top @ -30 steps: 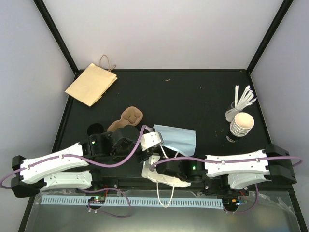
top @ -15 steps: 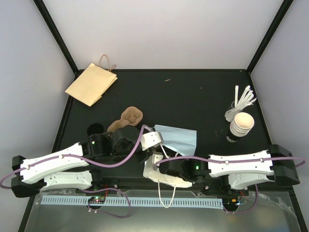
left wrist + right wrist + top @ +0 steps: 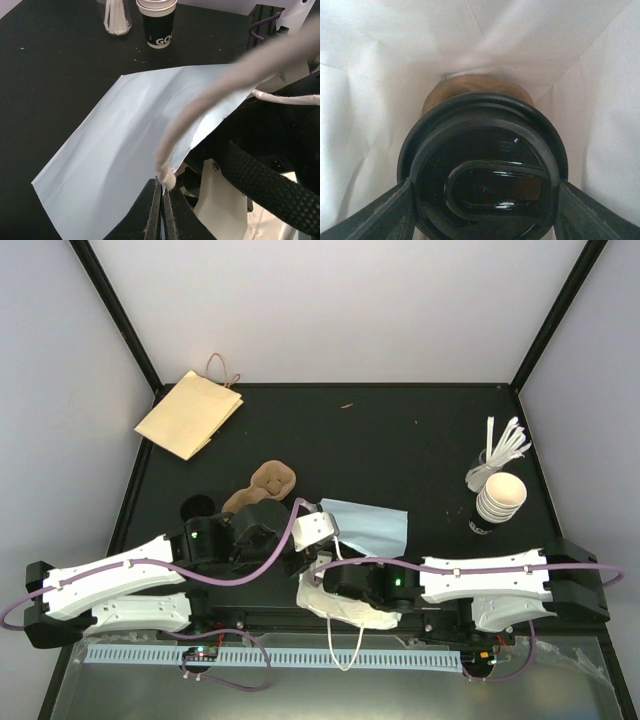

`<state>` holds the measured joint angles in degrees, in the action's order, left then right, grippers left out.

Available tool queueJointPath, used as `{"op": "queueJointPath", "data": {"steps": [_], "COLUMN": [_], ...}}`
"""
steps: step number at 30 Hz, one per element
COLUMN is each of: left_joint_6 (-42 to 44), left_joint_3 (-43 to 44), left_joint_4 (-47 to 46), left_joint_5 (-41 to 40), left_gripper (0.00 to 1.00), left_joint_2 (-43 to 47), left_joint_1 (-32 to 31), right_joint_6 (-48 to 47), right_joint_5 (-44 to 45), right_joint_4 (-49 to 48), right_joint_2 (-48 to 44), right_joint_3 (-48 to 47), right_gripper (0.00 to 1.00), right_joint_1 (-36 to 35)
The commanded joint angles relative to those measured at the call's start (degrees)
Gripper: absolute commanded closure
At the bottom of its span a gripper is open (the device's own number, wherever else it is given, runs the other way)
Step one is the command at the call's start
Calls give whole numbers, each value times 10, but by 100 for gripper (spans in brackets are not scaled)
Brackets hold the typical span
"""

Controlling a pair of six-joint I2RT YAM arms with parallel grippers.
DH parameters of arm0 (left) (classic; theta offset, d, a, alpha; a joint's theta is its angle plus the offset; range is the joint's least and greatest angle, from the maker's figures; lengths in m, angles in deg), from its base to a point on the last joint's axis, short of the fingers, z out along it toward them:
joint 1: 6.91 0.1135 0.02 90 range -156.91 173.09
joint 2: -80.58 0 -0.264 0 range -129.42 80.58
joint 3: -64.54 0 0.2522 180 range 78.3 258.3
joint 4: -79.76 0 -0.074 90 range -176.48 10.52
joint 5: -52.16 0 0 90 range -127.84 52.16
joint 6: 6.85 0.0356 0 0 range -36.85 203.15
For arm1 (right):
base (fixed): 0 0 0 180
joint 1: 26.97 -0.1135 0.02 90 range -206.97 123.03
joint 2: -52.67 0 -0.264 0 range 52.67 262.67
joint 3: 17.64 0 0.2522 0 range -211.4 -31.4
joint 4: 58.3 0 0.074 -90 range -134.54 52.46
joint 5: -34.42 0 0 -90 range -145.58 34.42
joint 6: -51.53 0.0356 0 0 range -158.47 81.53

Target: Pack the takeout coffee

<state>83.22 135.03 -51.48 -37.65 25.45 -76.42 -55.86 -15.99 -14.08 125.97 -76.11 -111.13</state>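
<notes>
Coffee check: the takeout coffee (image 3: pixel 482 150) is sitting inside the white paper bag (image 3: pixel 380 100), with its black lid facing my right wrist camera. My right claw (image 3: pixel 485 185) is gripping it, jaws spread wide and one finger pressing each side of the lid. My left claw (image 3: pixel 161 202) is pinching fully closed on the bag's rope handle (image 3: pixel 210 95), right at its knot. The bag is lying at the table's (image 3: pixel 400 430) near edge, between my two arms.
</notes>
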Motion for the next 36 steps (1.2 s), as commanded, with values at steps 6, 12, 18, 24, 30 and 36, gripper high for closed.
{"op": "queueJointPath", "data": {"steps": [6, 12, 18, 24, 30, 36], "left_joint_6": [-30, -47, -56, -59, -57, -59], "left_joint_3": [35, 66, 86, 109, 148, 195], "left_joint_4": [-16, 3, 18, 26, 40, 51], "left_joint_5": [3, 5, 13, 23, 38, 77], "left_gripper": [98, 98, 98, 97, 77, 39], "left_joint_2": [-9, -35, -55, -70, -100, -121], "left_joint_1": [-5, -2, 5, 29, 60, 109], "right_joint_6": [-6, -14, -16, -20, -31, -48], "right_joint_5": [-90, -132, -174, -217, -263, -307], "right_joint_4": [68, 94, 110, 116, 116, 118], "right_joint_2": [14, 16, 20, 23, 34, 51], "right_joint_3": [-26, -47, -58, -65, -78, -95], "right_gripper": [44, 45, 45, 45, 45, 45], "right_joint_1": [31, 42, 52, 68, 96, 140]}}
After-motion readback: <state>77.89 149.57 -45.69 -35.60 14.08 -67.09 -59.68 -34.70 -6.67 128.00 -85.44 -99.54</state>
